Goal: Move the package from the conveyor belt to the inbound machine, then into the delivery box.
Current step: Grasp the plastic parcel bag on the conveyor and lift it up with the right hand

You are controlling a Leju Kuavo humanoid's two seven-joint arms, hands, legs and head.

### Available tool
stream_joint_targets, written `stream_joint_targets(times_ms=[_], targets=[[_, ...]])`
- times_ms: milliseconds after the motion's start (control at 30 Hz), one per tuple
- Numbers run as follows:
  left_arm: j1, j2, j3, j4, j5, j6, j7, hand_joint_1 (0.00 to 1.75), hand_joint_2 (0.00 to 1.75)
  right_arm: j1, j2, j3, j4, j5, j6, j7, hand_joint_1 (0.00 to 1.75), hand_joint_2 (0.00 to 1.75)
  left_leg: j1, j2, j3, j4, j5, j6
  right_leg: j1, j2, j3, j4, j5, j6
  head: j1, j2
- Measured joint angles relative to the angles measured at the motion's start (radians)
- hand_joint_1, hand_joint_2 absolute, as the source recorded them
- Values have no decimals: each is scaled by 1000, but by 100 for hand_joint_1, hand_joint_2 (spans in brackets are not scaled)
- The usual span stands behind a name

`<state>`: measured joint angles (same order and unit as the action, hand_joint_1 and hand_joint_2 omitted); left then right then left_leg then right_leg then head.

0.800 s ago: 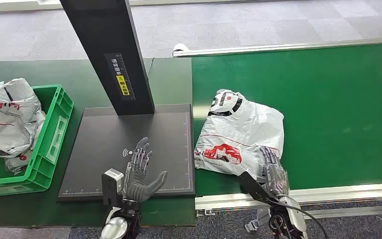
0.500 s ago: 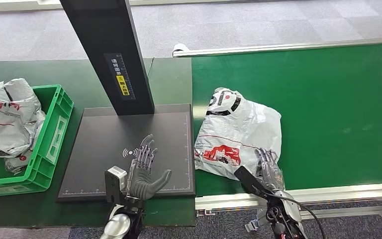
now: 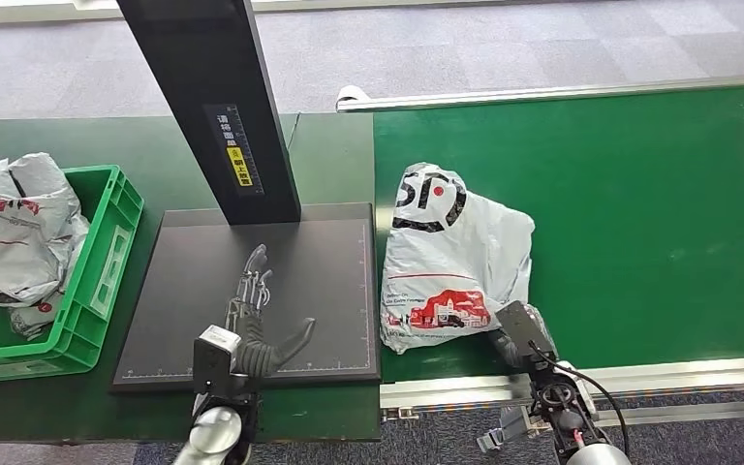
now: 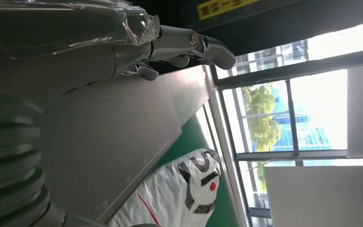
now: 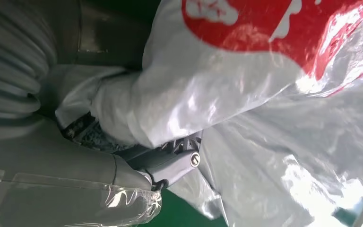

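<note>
A white plastic package (image 3: 450, 257) with red and black print lies on the green conveyor belt (image 3: 659, 223), right beside the black scanner platform (image 3: 329, 262). Its right side is bunched and raised. My right hand (image 3: 518, 329) grips the package's near right corner; in the right wrist view the bag's edge (image 5: 264, 94) is pinched between thumb and fingers (image 5: 170, 161). My left hand (image 3: 252, 325) hovers open over the platform's near part, fingers stretched forward and holding nothing. The left wrist view shows that hand (image 4: 123, 52) above the platform (image 4: 123, 132), with the package (image 4: 179, 189) beyond.
A black column (image 3: 223, 107) rises from the platform's far edge. A green crate (image 3: 97, 281) at the left holds other white packages (image 3: 10, 228). A metal rail (image 3: 639, 373) runs along the belt's near edge. Grey carpet lies beyond the table.
The package has been gathered and shifted left toward the platform, its right side lifted. My right hand went from lying on it to gripping its near corner. My left hand moved slightly left.
</note>
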<state>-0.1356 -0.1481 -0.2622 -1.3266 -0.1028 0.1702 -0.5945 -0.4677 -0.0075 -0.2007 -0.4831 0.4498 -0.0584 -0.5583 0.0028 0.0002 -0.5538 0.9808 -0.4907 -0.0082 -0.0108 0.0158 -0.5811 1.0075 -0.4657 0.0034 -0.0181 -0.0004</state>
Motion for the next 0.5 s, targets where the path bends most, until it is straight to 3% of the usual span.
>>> stream_joint_targets(times_ms=[100, 300, 400, 500], targets=[[3, 27, 25, -58, -57, 9, 8, 0, 175, 34, 11, -24, -63, -90, 113, -15, 175, 175, 0, 0, 0, 0, 0, 0, 0, 0, 0, 0, 0, 0, 0, 0], [14, 46, 47, -109, -102, 23, 10, 0, 175, 64, 21, -33, -131, -134, 147, -18, 175, 175, 0, 0, 0, 0, 0, 0, 0, 0, 0, 0, 0, 0, 0, 0], [30, 65, 64, -149, -246, 85, 23, 0, 175, 110, 31, -24, -233, -206, 204, -22, 175, 175, 0, 0, -1, 0, 0, 0, 0, -1, 0, 0, 0, 0, 0, 0], [50, 96, 102, -198, -414, 115, 53, 0, 175, 187, 45, 14, -430, -244, 226, 27, 175, 175, 0, 0, -1, 0, 0, 0, 0, -1, -1, 0, -1, -1, 0, 0]])
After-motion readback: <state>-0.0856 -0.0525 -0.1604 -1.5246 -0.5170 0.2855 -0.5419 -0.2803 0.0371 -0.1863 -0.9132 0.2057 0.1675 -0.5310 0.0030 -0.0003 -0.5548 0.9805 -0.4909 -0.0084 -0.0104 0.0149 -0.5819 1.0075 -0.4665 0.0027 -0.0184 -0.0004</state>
